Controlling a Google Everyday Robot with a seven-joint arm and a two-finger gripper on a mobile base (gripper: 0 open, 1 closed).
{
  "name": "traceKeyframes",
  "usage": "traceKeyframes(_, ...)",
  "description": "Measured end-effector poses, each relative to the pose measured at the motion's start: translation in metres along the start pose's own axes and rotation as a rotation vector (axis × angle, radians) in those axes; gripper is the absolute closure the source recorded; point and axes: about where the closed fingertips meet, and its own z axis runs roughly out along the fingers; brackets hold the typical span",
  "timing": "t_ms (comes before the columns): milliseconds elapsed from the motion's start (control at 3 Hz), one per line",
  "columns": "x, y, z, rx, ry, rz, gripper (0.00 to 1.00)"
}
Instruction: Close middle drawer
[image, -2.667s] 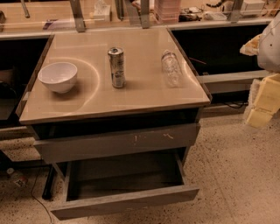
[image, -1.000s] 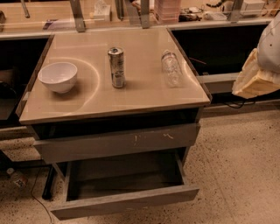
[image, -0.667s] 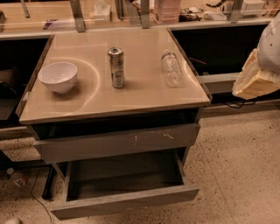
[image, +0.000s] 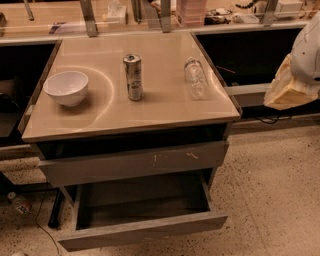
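Camera view gives me the cabinet from above and in front, and by my reading the task has hardly begun. The wide, shallow grey middle drawer (image: 142, 229), with its plain handle-less front, stands pulled well out toward me. It is the lowest drawer I can see, and its dark bare interior is exposed. Above it, the taller grey drawer front (image: 135, 162) with white scuff marks sits only slightly proud of the frame. On the tan surface (image: 165, 107) stand a round white bowl (image: 66, 87), an upright metal can (image: 133, 76) and a clear plastic bottle (image: 195, 77); none of them is in the drawer's path. My gripper (image: 286, 87) hangs at the right edge, well above the cabinet top, well apart from the drawer and touching nothing. I see a cream-coloured bulk there, and the gripper is closed. As I judge it, everything is left to do: bring the gripper down and round to the drawer's flat front, set it against the panel, and push straight in until the front sits flush.
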Motion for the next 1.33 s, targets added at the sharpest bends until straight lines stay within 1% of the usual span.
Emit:
traceKeyframes(333,-0.008,0.024,0.036,-0.03,0.003,0.023,1.0)
traceKeyframes(667,-0.01,0.07,0.103,-0.134,0.007,0.033,1.0)
traceKeyframes(1000,-0.005,0.112,0.179,-0.251,0.045,0.052,1.0)
traceKeyframes(1333,-0.001,0.119,0.184,-0.265,0.055,0.056,1.0)
